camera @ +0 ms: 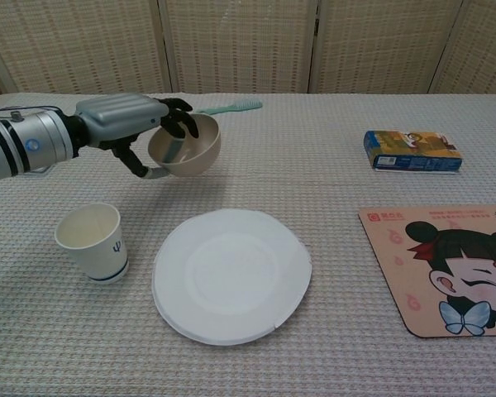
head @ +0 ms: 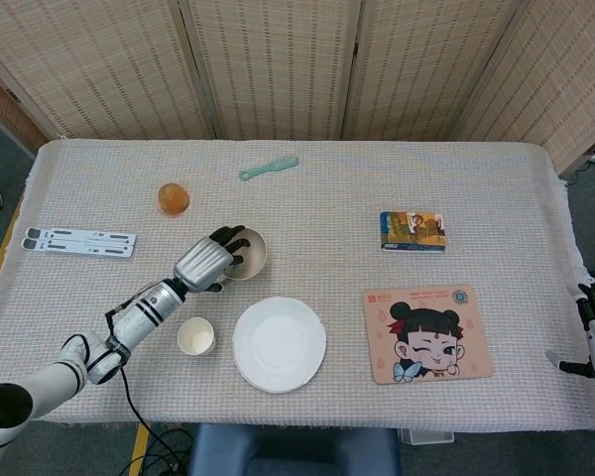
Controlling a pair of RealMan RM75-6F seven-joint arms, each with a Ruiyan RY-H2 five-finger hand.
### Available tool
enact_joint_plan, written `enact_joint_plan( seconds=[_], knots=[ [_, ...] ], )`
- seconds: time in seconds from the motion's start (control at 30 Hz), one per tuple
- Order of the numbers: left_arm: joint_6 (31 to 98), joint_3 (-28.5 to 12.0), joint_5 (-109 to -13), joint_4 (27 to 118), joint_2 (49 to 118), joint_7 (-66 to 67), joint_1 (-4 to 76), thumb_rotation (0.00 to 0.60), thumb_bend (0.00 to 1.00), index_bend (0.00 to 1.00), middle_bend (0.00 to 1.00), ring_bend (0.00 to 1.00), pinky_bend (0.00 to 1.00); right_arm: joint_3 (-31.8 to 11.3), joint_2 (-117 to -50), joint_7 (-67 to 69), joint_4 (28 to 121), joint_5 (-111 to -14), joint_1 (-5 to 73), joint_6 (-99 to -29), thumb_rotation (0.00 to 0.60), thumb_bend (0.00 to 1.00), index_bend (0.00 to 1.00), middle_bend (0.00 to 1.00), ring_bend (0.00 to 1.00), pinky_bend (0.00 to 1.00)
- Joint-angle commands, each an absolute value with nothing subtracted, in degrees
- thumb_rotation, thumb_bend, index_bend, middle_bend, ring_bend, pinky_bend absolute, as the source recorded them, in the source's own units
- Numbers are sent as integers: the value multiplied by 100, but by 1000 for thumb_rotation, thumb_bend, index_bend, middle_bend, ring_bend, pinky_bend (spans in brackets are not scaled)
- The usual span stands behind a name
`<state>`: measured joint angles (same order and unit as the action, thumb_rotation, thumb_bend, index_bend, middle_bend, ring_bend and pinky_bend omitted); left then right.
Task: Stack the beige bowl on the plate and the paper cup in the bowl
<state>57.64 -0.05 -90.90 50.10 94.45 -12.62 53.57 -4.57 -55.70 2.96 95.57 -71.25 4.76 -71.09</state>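
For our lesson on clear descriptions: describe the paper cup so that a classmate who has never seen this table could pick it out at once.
Start at the big round white plate near the front edge of the cloth-covered table. Just to its left stands the paper cup, upright and open-topped. Unlike the beige bowl that the left hand holds above the table behind it, the cup is white, taller than wide, and has a dark band around its base.
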Motion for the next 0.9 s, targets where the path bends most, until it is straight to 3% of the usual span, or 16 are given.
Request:
enact_joint_plan(
  seconds=[0.03, 0.4, 0.9],
  knots=[
    [5813, -163, -8783, 6186, 8876, -209, 5132, 600, 381, 645, 253, 27, 171, -415, -5521, 420, 9588, -7278, 443, -7173, 600, 190, 0, 0, 0, 0],
    [6106, -315, -8012, 8694, 8042, 2174, 4572, 600, 381, 647, 261, 28, 171, -240, -5380, 803, 9653, -7841, 319, -7416, 600, 191, 0, 0, 0, 0],
    [6212, -267, -7624, 10374, 7899, 4050, 4418, 600, 381, 655, 264, 27, 171, -92, -5258, 1201, 9652, -8376, 204, -7753, 600, 191, 0, 0, 0, 0]
  ],
)
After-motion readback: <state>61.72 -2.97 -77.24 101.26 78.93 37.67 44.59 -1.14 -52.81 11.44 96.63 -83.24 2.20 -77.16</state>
